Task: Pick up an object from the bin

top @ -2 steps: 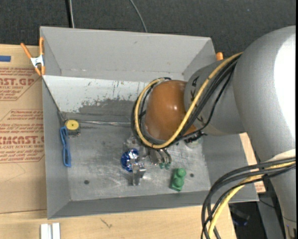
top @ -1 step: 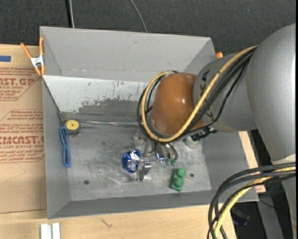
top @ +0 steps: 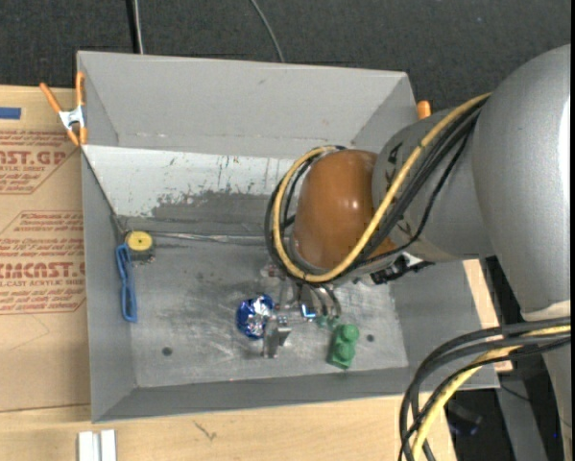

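Well off to the claw's left, a blue plastic strip lies along the bin wall, with a small yellow wheel at its upper end. A shiny blue ball sits just left of the claw, seemingly touching it. The claw points straight down onto the floor; I cannot tell whether it is open or closed. Just to its right lies a green plastic piece. The arm, orange wrist cover lowermost, leans in from the right.

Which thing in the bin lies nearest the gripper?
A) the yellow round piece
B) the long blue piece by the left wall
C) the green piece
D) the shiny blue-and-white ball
D: the shiny blue-and-white ball lies right beside the gripper, closer than the green piece. The yellow round piece and the long blue piece lie far off by the left wall.
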